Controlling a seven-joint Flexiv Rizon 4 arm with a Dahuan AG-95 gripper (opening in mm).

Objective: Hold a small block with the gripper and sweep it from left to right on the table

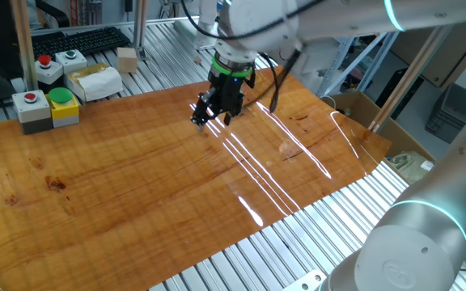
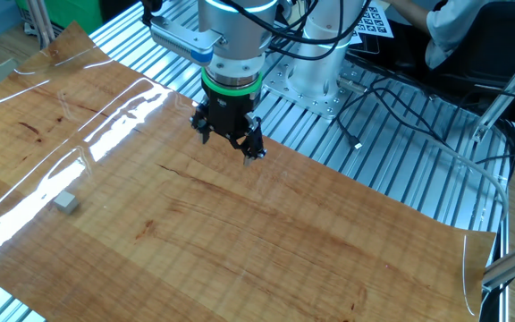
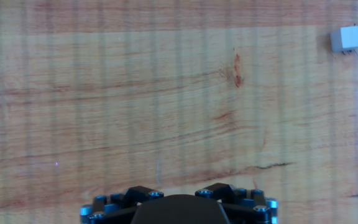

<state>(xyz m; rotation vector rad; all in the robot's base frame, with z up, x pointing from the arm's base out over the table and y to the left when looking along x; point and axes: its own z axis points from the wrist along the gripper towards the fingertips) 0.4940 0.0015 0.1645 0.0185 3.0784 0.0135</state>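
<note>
Tool: the black claw-type tool hangs from a green ring on the white and silver arm, fingertips pointing down.
Tool height: fingertips are well above the surface, not touching it.
Tool state: nothing is seen between the fingers; they are spread wide open.
Tool in one fixed view: the tool stands over the far edge of the surface, at about 12 o'clock from the board's middle.
Tool in hand view: the dark lower body of the tool and parts of both spread fingers show at the bottom edge; the fingertips are out of frame.
Small block: the small block lies flat on the surface, well apart from the tool, at about 8 o'clock from it in the other fixed view.
Small block in hand view: the small block sits at about 2 o'clock, near the right edge of the surface.
Small block contact: free, touched by nothing but the surface.
Beyond the surface: grey button boxes with red and green caps stand at about 10 o'clock in one fixed view, on the ribbed aluminium frame.
Further items: a pale wooden cube rests near the boxes.
</note>
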